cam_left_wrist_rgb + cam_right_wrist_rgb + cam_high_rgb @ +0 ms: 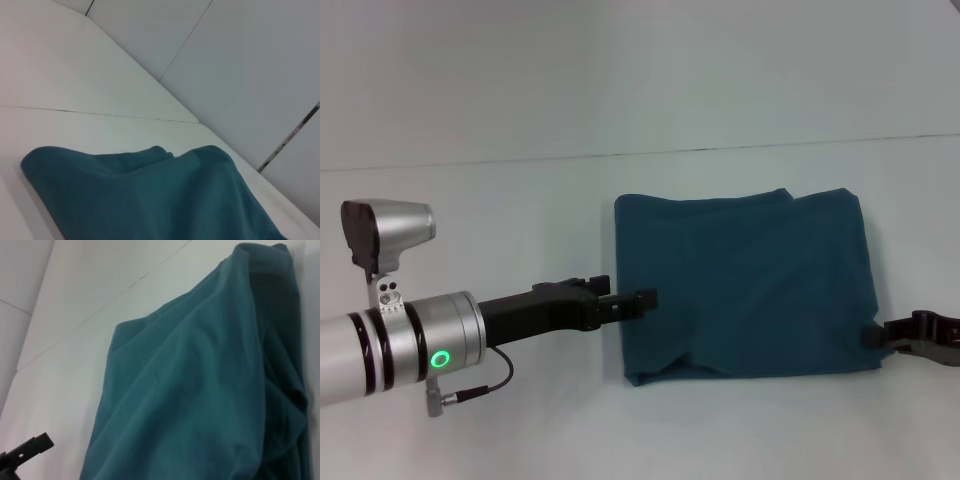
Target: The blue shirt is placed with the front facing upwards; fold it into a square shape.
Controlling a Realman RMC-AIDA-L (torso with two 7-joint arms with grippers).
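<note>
Closest to the head camera is the left arm, whose left pincer (pixel 638 300) reaches the shirt's left edge; it is open and pinches no cloth. Beyond it, the blue shirt (pixel 745 285) lies on the white surface (pixel 520 200) as a compact, nearly square packet, so folding looks almost finished. At its right edge is the right pincer (pixel 876 336), its state unclear.
</note>
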